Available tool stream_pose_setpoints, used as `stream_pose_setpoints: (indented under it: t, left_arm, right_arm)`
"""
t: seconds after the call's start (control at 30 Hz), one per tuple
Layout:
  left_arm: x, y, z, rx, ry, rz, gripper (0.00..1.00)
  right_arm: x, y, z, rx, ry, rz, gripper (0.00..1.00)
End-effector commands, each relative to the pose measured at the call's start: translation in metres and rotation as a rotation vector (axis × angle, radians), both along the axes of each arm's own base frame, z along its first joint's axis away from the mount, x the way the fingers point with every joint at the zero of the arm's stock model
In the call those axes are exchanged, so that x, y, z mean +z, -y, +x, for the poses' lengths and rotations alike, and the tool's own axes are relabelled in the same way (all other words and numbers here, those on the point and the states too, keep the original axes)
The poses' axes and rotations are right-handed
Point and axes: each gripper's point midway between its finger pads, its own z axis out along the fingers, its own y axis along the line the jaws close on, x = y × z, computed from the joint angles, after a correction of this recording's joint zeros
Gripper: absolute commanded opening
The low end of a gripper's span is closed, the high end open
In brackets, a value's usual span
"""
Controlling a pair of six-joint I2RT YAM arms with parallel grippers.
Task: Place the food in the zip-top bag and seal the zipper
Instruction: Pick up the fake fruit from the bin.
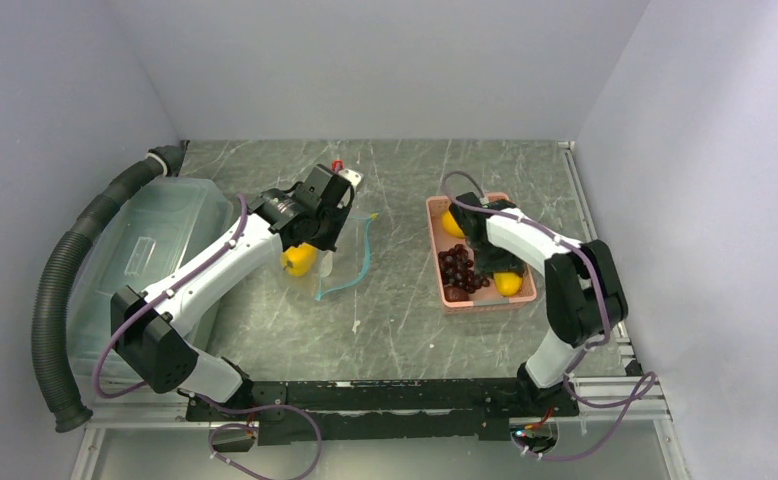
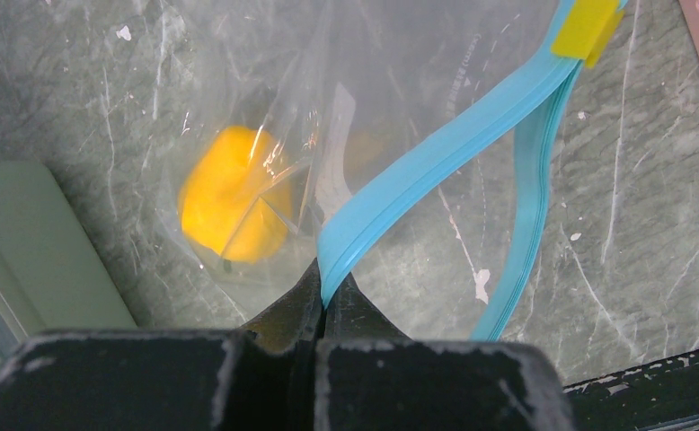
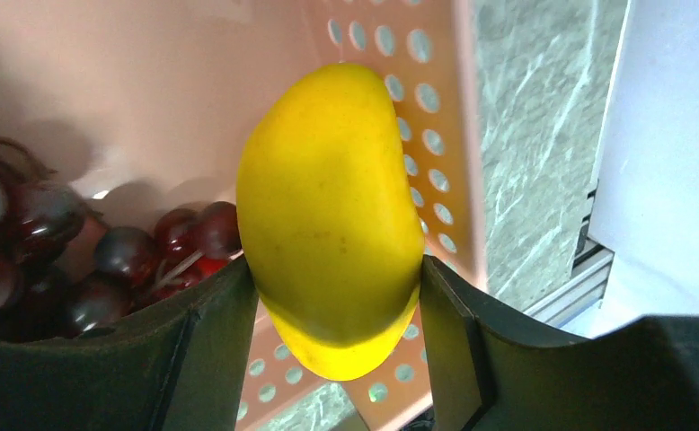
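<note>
Right gripper (image 3: 335, 285): the jaws are set against both sides of the yellow oblong fruit (image 3: 328, 211), one dark finger (image 3: 207, 337) at each flank; the fruit is held low inside the pink basket (image 1: 433, 258).
Oblong fruit, look: smooth, glossy, plain yellow, rounded at the top and narrower at the bottom.
Grape bunch (image 3: 139, 251): dark purple-red berries are seen just beside the fruit on the basket floor.
Zip-top bag (image 1: 343, 262): clear and crinkled, laid on the grey marbled table (image 1: 405, 320) between the basket and the translucent lidded bin (image 1: 150, 250), apart from both.
Bagged yellow piece (image 2: 229, 206): seen inside the bag, blurred by folds of plastic.
Zipper (image 2: 445, 153): a teal-blue strip; its two sides are parted, so the mouth is not sealed.
Left gripper (image 2: 322, 301): the jaws are pressed together, pinching the zipper strip at the bag's mouth.
Far yellow piece (image 1: 452, 222): lies at the basket's far end, partly hidden by the right arm.
Left wrist and top views: a yellow tab (image 2: 584, 27) on the zipper's end.
Right wrist view only: finger contact on the fruit.
Top view only: the layout of bag, basket and bin.
</note>
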Motion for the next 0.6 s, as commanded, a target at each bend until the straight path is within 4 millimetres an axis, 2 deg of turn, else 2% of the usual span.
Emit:
stream_pose_setpoints:
  t: [0.0,0.27,0.4,0.57]
  left_arm:
    - [0.008,0.004,0.003,-0.013,0.027,-0.019,0.00]
    - [0.006,0.003,0.003,-0.011,0.020,-0.011,0.00]
    - [0.005,0.003,0.003,-0.012,0.019,-0.010,0.00]
    - [0.005,0.004,0.003,-0.012,0.017,-0.011,0.00]
  right_arm:
    - [0.053,-0.004,0.020,-0.023,0.193,0.039,0.33]
    - [0.097,-0.034,0.031,0.020,0.348,0.231,0.33]
    - [0.117,-0.063,0.036,0.085,0.423,0.388,0.33]
    - [0.145,-0.109,0.036,0.206,0.495,0.626,0.33]
